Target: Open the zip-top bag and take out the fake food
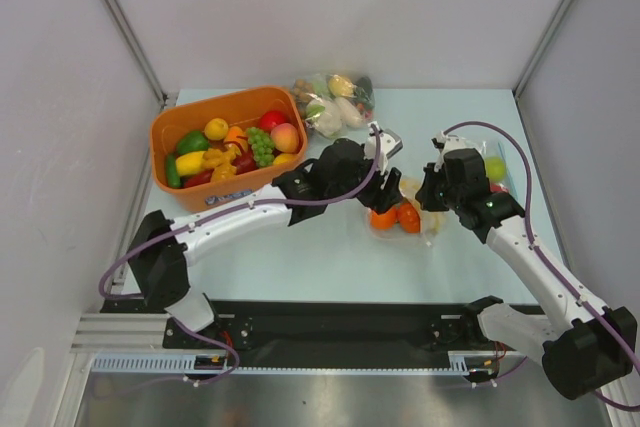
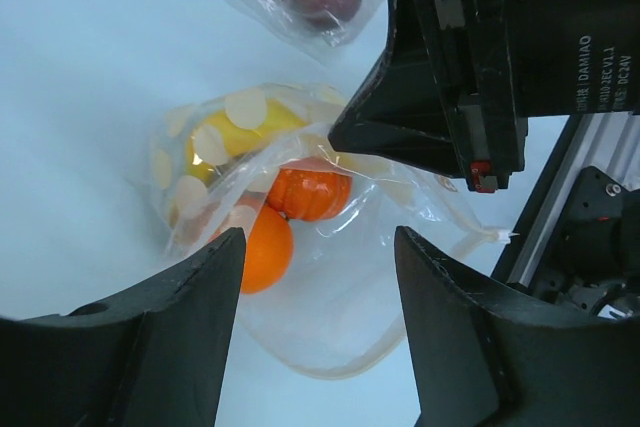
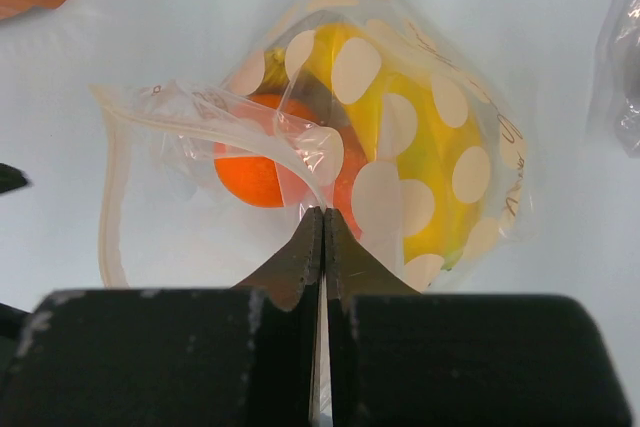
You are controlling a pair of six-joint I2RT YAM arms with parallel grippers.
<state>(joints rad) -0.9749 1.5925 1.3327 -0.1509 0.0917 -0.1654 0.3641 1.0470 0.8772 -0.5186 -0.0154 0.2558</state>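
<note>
White print, rotated sideways, on black motor housing (image 2: 570, 37), above and right of left hand (image 2: 318, 247). Legible: "DAMIAO", "V1.1", "DC:24V". Remaining characters too small to read. Faint script on zip-top bag (image 3: 400, 147), along edge right of right hand (image 3: 322, 215): illegible.

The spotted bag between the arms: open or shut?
Open: the spotted bag gapes at its mouth, one lip pinched by the right gripper; oranges lie inside.
</note>
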